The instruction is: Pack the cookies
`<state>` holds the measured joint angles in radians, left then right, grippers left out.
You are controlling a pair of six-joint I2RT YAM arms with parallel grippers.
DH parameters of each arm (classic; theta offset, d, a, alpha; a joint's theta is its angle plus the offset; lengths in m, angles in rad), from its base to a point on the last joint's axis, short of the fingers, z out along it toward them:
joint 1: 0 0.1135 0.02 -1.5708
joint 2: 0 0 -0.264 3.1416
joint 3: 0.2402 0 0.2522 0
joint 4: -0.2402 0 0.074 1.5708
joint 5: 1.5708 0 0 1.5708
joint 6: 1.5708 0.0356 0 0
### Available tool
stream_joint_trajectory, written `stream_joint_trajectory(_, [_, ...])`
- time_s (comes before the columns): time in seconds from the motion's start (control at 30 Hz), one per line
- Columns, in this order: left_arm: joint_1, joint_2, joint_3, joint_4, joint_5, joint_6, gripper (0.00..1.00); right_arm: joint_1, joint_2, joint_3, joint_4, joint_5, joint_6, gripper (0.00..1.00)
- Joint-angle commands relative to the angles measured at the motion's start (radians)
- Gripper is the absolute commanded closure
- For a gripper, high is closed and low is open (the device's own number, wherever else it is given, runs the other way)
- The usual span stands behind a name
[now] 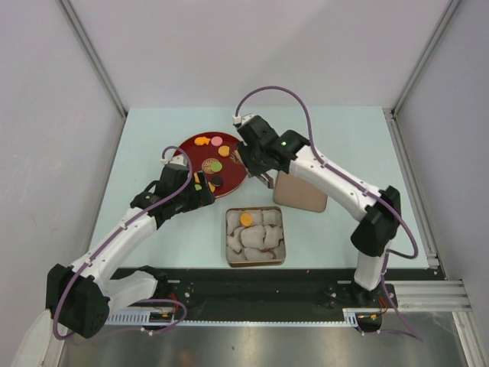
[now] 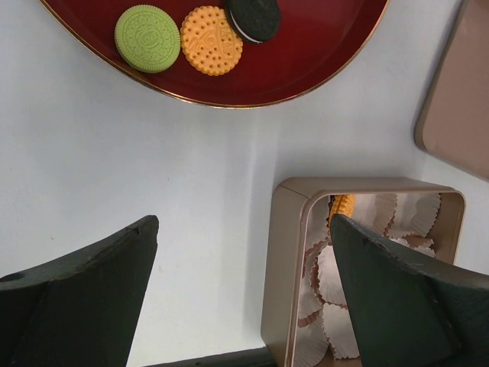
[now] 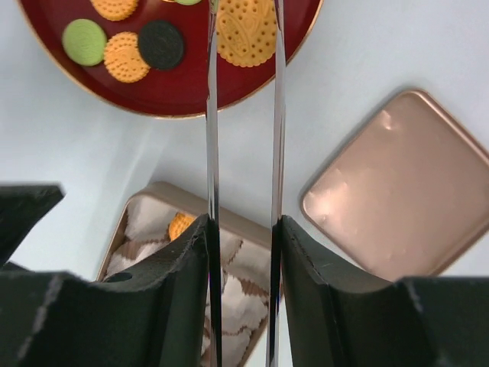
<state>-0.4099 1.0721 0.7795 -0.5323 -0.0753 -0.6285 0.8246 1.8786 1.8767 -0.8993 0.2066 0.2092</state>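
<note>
**Item 1, left gripper** (image 2: 243, 225): jaws spread wide, nothing between them. Ahead of it, on the red plate (image 2: 321, 53), we list a green cookie (image 2: 147, 38), an orange cookie (image 2: 212, 40) and a dark cookie (image 2: 254, 17) in a row. By its right finger is the tin (image 2: 286, 260), lined with white paper cups (image 2: 321, 267), with a lone cookie (image 2: 344, 205) at the far end.

**Item 2, right gripper** (image 1: 241, 158): thin blades drawn in on either side of a patterned cookie (image 3: 244, 30) in the air above the plate. They clamp it. The lid (image 3: 401, 183) lies to its right.
</note>
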Motion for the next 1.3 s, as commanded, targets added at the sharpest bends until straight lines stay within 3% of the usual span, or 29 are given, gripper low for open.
stream_joint_trajectory(0.0, [-0.001, -0.017, 0.000, 0.022, -0.004, 0.006, 0.01, 0.054, -0.171, -0.077, -0.033, 0.065, 0.025, 0.71])
stream_joint_trajectory(0.2, [-0.001, -0.011, 0.001, 0.025, -0.004, 0.009, 0.01, 0.131, -0.409, -0.295, -0.121, 0.154, 0.114, 0.71])
stream_joint_trajectory(0.37, [-0.001, 0.005, 0.006, 0.032, 0.000, 0.006, 0.01, 0.234, -0.541, -0.379, -0.243, 0.230, 0.252, 0.71])
stream_joint_trajectory(0.67, [-0.003, 0.000, 0.001, 0.020, -0.018, 0.006, 0.01, 0.350, -0.585, -0.468, -0.291, 0.287, 0.386, 0.71])
stream_joint_trajectory(1.27, [-0.010, 0.008, 0.000, 0.026, -0.006, 0.006, 0.01, 0.349, -0.559, -0.579, -0.197, 0.255, 0.386, 0.70])
